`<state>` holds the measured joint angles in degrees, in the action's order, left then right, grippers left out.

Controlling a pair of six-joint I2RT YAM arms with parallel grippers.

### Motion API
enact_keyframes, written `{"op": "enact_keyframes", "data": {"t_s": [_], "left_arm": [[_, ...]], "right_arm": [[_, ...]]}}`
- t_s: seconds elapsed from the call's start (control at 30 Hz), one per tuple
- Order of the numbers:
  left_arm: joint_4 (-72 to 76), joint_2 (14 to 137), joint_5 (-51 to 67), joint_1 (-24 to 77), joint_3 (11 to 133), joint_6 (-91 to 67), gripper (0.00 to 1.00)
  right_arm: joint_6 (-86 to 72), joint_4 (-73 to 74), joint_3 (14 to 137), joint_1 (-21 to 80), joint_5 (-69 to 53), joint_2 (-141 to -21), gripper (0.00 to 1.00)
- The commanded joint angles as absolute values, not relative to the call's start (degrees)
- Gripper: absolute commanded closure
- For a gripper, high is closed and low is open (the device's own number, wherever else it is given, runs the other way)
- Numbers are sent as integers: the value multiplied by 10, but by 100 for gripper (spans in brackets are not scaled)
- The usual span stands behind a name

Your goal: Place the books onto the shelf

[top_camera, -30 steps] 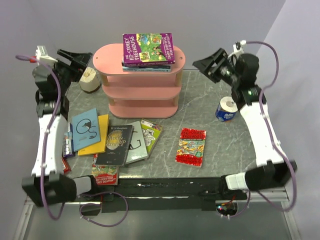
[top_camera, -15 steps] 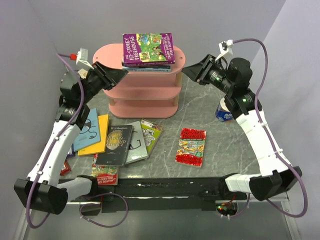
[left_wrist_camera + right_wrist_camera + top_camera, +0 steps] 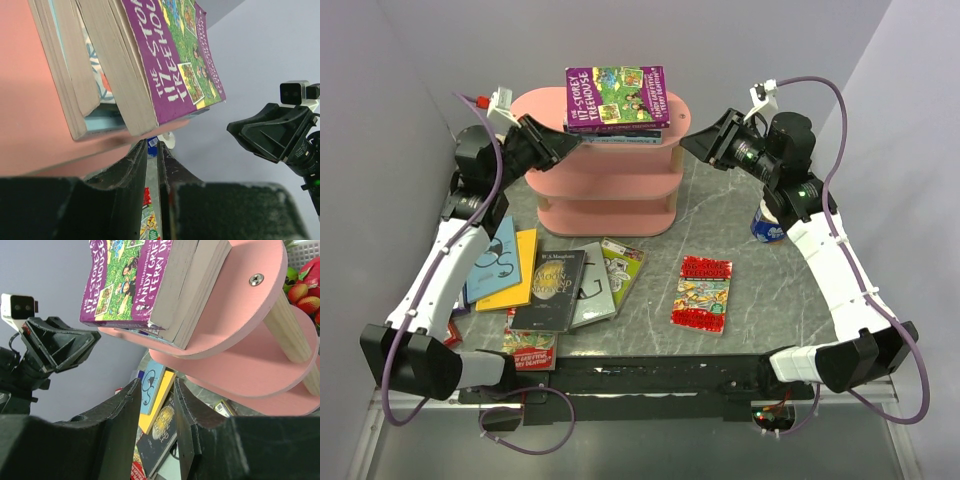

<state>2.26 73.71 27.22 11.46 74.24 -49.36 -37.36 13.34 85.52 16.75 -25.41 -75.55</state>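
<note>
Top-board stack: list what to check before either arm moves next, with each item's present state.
1. Left gripper free: ok, jaws a slit apart, nothing between.
2. Right gripper free: ok, jaws apart, nothing between.
3. Grippers flank the stack, one each side: ok.
4. Grippers touching stack or shelf: cannot tell.
5. Stack edges flush: not ok, purple book lies skewed over those below.
6. All books shelved: not ok, red book and a pile lie on the table.
</note>
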Motion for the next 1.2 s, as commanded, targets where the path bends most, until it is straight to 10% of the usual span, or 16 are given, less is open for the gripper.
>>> {"op": "enact_keyframes", "data": {"t_s": [0.0, 1.17], "left_arm": [[45, 743, 270, 116, 784, -483, 80], [40, 788, 274, 76, 834, -482, 78]], "right_arm": [[-363, 119, 867, 171, -259, -747, 60], [-359, 116, 863, 172, -264, -758, 59]]}}
